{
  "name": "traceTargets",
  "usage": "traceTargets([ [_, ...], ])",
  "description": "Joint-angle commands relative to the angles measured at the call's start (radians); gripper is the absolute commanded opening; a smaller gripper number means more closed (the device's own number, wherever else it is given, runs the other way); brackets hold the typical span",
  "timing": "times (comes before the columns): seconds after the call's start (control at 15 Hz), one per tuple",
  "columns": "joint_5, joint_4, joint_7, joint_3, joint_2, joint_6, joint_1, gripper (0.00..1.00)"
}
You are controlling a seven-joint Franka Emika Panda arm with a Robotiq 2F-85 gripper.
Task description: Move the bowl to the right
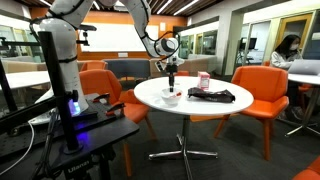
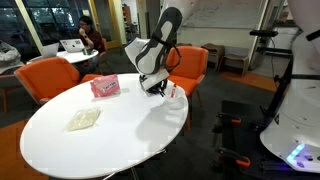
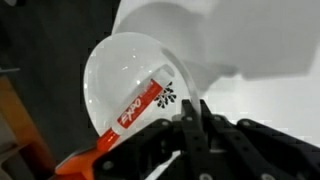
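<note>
The small white bowl (image 3: 120, 70) fills the wrist view, with a red Expo marker (image 3: 135, 102) lying inside it. In both exterior views the bowl (image 1: 172, 97) (image 2: 172, 93) sits near the edge of the round white table (image 1: 190, 108) (image 2: 90, 145). My gripper (image 3: 192, 122) points down from above with its fingers almost together, pinching the bowl's rim. It also shows in both exterior views (image 1: 172, 84) (image 2: 157, 87). I cannot tell whether the bowl is touching the table.
A pink-and-white box (image 1: 204, 80) (image 2: 104, 87) and a flat object (image 1: 212, 95) (image 2: 83, 119) lie on the table. Orange chairs (image 1: 262, 88) (image 2: 55, 75) ring the table. A person (image 2: 88, 35) sits at a far table.
</note>
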Motion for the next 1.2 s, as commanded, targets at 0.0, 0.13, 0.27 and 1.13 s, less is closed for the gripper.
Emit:
traceTargets([
  [0.0,0.05,-0.031,-0.076,0.035,-0.028,0.029,-0.024,0.02],
  [0.13,0.072,-0.031,-0.1,0.043,-0.031,0.027,-0.026,0.02],
  [0.27,0.087,-0.03,-0.118,0.042,-0.032,0.025,-0.024,0.02],
  [1.13,0.113,-0.084,-0.229,0.078,-0.185,-0.035,-0.017,0.99],
])
